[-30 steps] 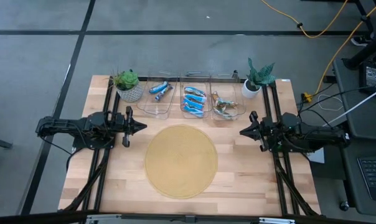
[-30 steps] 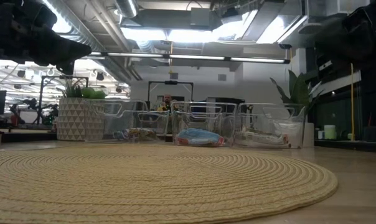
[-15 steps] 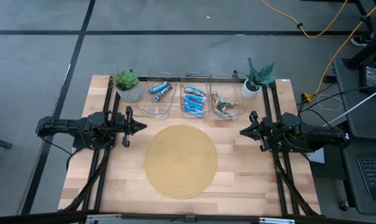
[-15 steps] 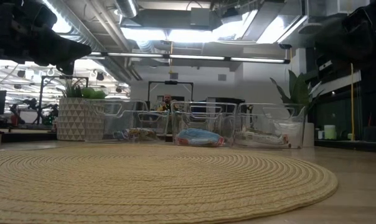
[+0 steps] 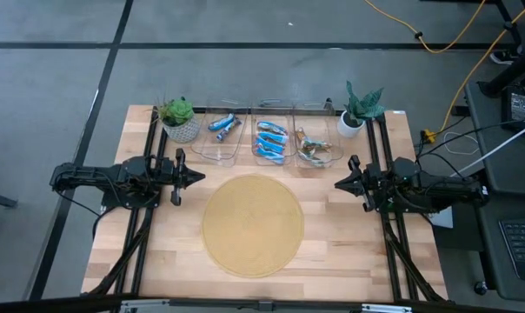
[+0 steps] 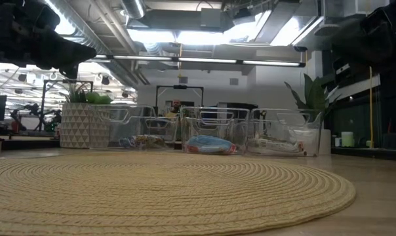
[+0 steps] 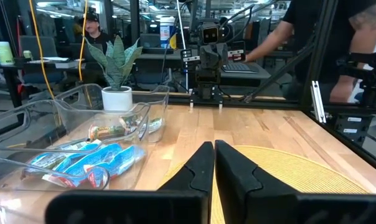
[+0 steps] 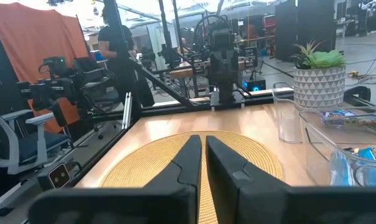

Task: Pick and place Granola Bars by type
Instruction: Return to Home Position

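Note:
The Granola Bars lie in three clear bins along the table's far edge. Blue-wrapped bars fill the left bin, more blue bars the middle bin, and silvery green-brown bars the right bin. My left gripper is shut and held level above the table at the left, pointing toward the round woven mat. My right gripper is shut and level at the right, facing the left one. Neither holds anything. The left wrist view shows blue bars in the bin beside the shut fingers.
A potted plant in a patterned white pot stands at the far left corner and another in a small white pot at the far right. Black frame rails run along both table sides. People stand in the room beyond the table.

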